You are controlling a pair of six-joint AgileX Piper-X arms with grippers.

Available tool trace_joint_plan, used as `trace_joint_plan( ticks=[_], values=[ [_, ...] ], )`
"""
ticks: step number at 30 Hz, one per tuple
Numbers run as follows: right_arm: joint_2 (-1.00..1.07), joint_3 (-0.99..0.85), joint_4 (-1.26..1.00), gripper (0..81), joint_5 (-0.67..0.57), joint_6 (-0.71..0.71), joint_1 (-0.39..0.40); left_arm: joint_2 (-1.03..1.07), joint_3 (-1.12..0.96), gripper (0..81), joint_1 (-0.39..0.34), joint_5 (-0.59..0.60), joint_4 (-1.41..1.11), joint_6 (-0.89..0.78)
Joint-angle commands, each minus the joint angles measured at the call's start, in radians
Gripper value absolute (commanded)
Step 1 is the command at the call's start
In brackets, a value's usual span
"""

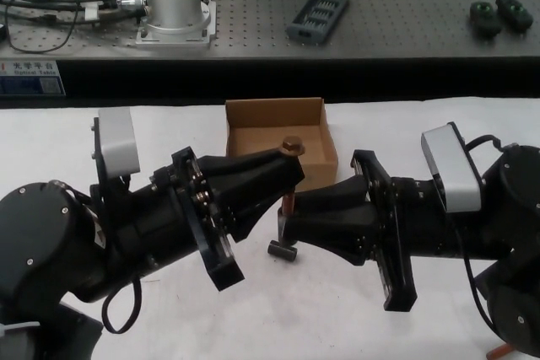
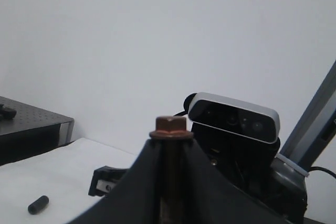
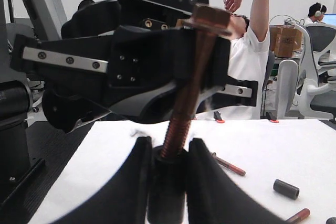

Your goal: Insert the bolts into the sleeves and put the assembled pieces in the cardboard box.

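Just in front of the open brown cardboard box (image 1: 274, 114), left gripper (image 2: 169, 142) clamps a copper-coloured hex-head bolt (image 3: 189, 93), head up and slightly tilted, its threaded tip entering the black cylindrical sleeve (image 3: 166, 192) pinched upright in right gripper (image 3: 169, 148) directly beneath.

The white surface (image 1: 396, 137) carries an open cardboard box (image 1: 272, 115) at centre frame and a dark sleeve (image 1: 283, 250) lying lower, just below it.

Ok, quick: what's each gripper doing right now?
Left gripper: shut on the bolt, just below its head.
Right gripper: shut on the sleeve, the bolt's threaded end at its mouth.
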Motion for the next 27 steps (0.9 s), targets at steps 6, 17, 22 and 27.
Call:
trace_joint_plan(
  ticks=[6, 17, 22, 27],
  values=[
    [0.005, -0.009, -0.019, 6.6, -0.003, 0.007, -0.008, 0.002, 0.006, 0.6, 0.000, 0.004, -0.021, -0.023],
    [0.005, -0.009, -0.041, 6.6, 0.043, 0.105, -0.048, 0.002, 0.010, 0.6, 0.000, 0.040, -0.021, 0.013],
    [0.005, -0.009, -0.063, 6.6, 0.043, 0.153, -0.063, 0.002, 0.019, 0.6, 0.000, 0.030, 0.011, 0.073],
    [0.005, -0.011, -0.063, 6.6, 0.043, 0.186, -0.063, 0.002, 0.019, 0.6, 0.000, 0.034, 0.035, 0.077]
  ],
)
